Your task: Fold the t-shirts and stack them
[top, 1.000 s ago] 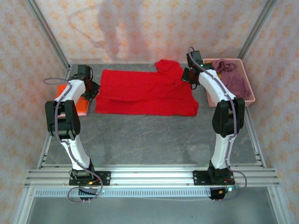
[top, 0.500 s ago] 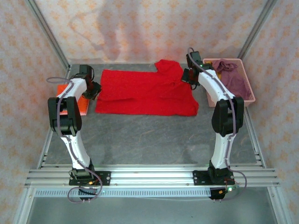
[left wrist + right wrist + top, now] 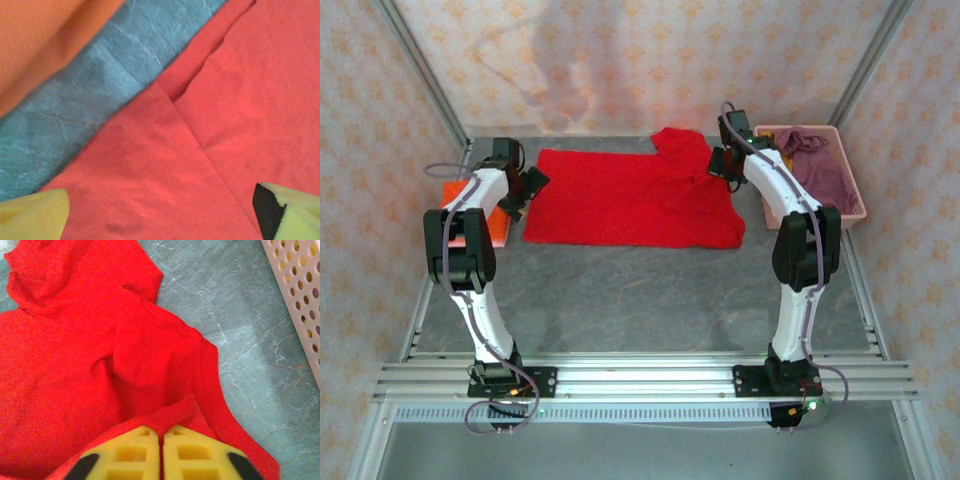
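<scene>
- Two arms reach over the grey table (image 3: 640, 290), and I see the bright red cloth t-shirt (image 3: 630, 200) spread flat across its far middle.
- My left gripper (image 3: 527, 190) hovers over that shirt's left edge. Its yellow fingers (image 3: 35, 215) are spread wide, with nothing between them.
- My right gripper (image 3: 722, 165) sits at the shirt's right side, fingers pressed together, pinching a raised fold of the red cloth.
- A folded orange cloth t-shirt (image 3: 502, 230) lies at the table's left edge, just beside the red one.
- A mauve-purple cloth t-shirt (image 3: 820, 170) lies bunched in the pink plastic rectangular basket (image 3: 855, 180) at the far right.
</scene>
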